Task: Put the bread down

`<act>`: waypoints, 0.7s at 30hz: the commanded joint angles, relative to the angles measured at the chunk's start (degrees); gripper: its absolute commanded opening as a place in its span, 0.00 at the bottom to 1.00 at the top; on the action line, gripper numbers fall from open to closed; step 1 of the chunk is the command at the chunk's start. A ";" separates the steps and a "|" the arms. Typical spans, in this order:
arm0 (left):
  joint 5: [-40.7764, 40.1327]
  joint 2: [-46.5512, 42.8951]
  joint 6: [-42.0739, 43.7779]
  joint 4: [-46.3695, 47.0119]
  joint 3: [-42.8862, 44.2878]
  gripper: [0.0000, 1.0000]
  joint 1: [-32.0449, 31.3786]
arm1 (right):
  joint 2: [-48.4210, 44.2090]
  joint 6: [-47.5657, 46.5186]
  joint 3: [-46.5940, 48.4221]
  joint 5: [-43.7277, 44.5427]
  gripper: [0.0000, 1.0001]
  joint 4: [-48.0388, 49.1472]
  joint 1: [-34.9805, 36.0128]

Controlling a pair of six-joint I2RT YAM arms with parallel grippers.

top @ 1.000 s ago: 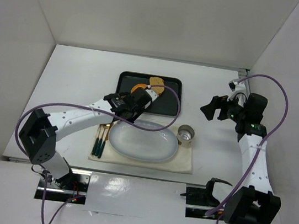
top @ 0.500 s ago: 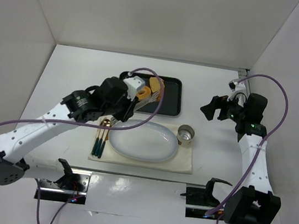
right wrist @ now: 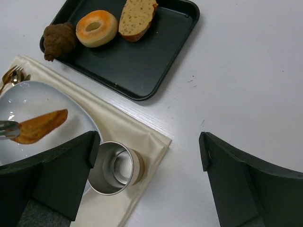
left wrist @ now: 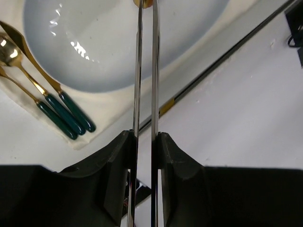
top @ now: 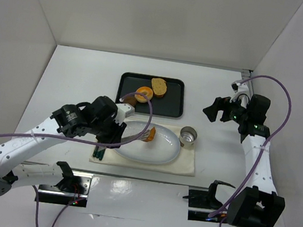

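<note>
No writing can be read in any view. The tray, plate and cup show no legible marks.

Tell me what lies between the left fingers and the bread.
Only the tongs: clamped in the left fingers, they reach to the bread over the plate. The left wrist view shows it.

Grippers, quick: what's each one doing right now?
Left gripper: shut on the tongs, which pinch the bread over the plate.
Right gripper: open, holding nothing.
</note>
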 commanded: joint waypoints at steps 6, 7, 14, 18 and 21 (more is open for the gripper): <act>4.28 -1.08 0.39 0.34 -4.08 0.05 -0.27 | 0.39 -0.94 1.20 0.39 0.99 -0.68 0.33; 4.28 -1.08 0.39 0.34 -4.08 0.11 -0.27 | 0.39 -0.94 1.20 0.39 0.99 -0.68 0.33; 3.66 -2.13 0.39 0.34 -3.56 0.38 -0.27 | 0.91 -0.94 1.20 0.39 0.99 -0.68 0.33; 3.66 -2.75 0.39 -0.19 -2.85 0.48 -0.27 | 0.91 -0.94 1.20 0.39 0.99 -0.68 0.33; 3.05 -3.27 0.92 -0.89 -1.62 0.55 -0.27 | 0.91 -0.94 1.20 0.39 0.99 -0.68 0.33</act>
